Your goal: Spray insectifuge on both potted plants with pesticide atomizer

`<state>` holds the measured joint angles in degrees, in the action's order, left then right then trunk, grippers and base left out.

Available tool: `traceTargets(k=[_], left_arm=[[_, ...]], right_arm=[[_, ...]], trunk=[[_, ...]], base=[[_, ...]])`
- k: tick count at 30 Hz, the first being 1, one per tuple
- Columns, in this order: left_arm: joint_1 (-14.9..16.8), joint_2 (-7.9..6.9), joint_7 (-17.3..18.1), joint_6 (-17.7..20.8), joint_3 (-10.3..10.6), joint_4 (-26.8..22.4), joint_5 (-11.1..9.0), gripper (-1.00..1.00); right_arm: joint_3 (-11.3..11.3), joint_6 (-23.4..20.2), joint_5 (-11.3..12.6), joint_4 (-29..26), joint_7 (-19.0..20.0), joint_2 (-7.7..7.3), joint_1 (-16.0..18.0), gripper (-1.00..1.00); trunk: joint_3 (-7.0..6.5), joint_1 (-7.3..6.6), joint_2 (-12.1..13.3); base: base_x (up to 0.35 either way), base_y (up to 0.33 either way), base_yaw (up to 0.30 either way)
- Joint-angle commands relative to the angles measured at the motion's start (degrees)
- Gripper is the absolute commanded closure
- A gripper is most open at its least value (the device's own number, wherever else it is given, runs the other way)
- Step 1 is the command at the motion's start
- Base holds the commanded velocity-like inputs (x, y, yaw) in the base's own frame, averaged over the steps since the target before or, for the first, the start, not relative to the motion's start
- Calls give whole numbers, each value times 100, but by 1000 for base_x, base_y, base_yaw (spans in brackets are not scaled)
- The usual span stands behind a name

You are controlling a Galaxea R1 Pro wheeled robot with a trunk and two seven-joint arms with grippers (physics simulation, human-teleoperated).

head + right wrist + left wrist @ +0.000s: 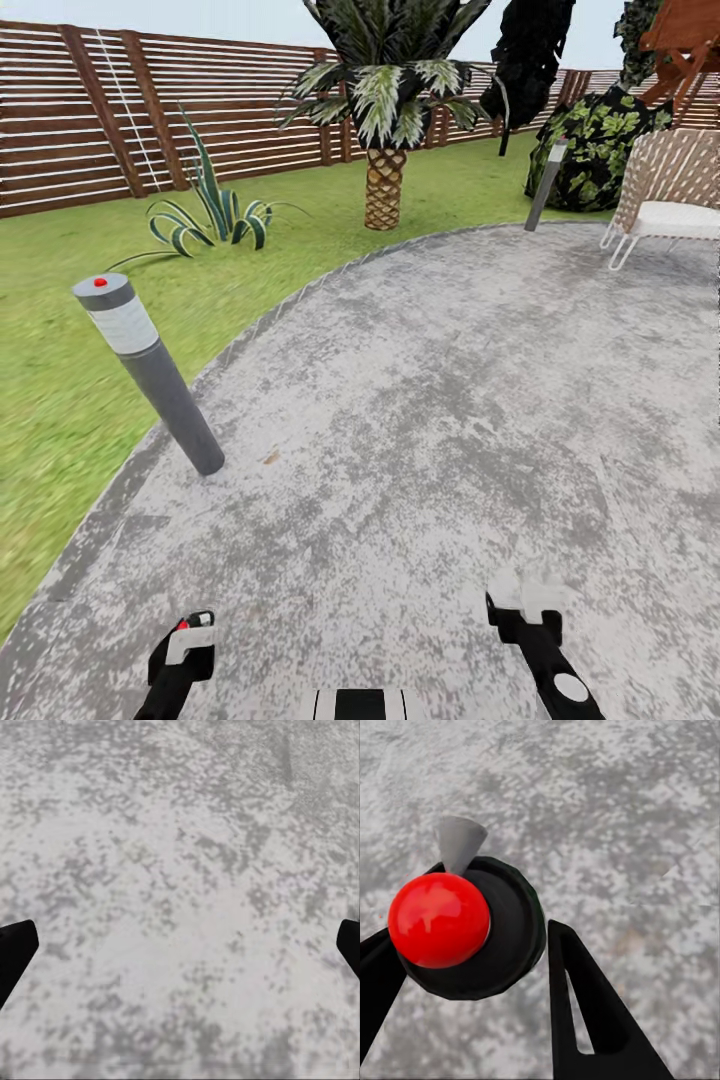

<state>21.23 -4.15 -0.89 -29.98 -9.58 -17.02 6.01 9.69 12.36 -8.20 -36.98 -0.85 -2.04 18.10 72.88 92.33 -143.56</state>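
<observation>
My left gripper [185,648] is low at the near left of the head view, shut on the pesticide atomizer [190,638], a small bottle with a white label and a red dot on top. In the left wrist view the atomizer [472,934] is seen from above: a dark round cap, a red ball and a grey nozzle, between the black fingers [585,1005] of the left gripper [472,939]. My right gripper [525,605] hangs open over the paving, fingertips far apart at the edges of the right wrist view [180,945]. The two potted plants are out of view.
I stand on the round grey patio [430,400]. A grey lamp post with a red dot [150,375] leans at its left edge, another [547,185] stands at the far side. Lawn [60,330], striped agave [210,220], palm [385,180], dark bush [600,140], wicker chair [665,190] and slatted fence [80,120] lie beyond.
</observation>
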Motion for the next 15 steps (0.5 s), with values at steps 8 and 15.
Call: traceTargets(k=[8, 15], left_arm=[[-620, 0, -116, -337, -490, -4, 57, 100], [-926, 9, -122, -543, -652, 8, 60, 100]], right_arm=[[19, 2044, -59, 2263, -13, -53, -8, -100], [15, 2478, -45, 2717, -21, -121, -12, -100]], trunk=[[-247, -22, 10], [-466, -40, 19]], base=[[0, 0, 0], [0, 0, 0]])
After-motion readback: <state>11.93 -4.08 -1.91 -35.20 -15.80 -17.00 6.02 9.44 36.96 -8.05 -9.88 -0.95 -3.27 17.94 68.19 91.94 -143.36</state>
